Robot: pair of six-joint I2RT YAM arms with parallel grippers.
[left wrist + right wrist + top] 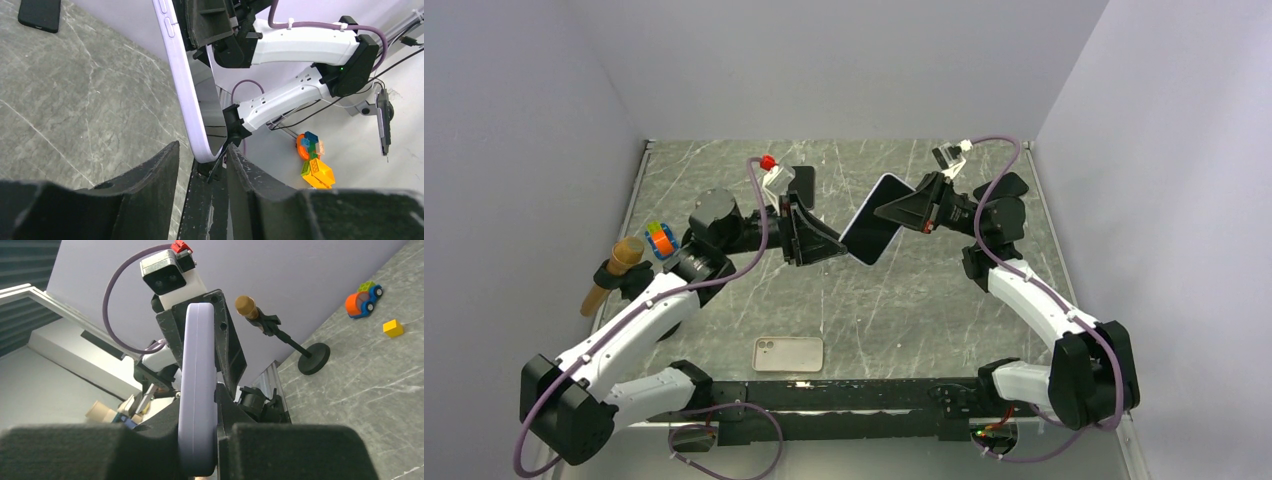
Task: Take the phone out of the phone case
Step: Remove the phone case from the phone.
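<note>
- Nearest to me, by the near edge of the table [944, 300], a pale flat thing [788, 353] with 2 round holes lies in front of the arm bases. It may be an empty case or a phone back. I cannot tell which.
- Over the middle of the table, the phone [871, 222] hangs in the air between my 2 arms, tilted, with a lilac rim. I cannot tell if that rim is the case.
- My right gripper [199, 435] is squeezed tight on 1 end of the phone.
- My left gripper [203, 150] is about half wide. Its fingers stand on both sides of the phone's other end, and I see a gap on 1 side, so I think it is not pinching.
- What could go wrong: only 1 grip holds the phone. If my left fingers land on the round corner, they may slide off, twist the phone, and it could drop onto the table.
- If both grippers pinch rim and phone together, pulling may just tug, not part them.
- At the left edge, toy blocks [660, 240] and a wooden-topped stand [614, 268] sit close to my left arm. A wide swing could knock them.
- Further back, a black flat thing [40, 14] lies on the table, apart from the phone.
- Walls shut in the left, right and far edges. The best open room is under and in front of the phone.
</note>
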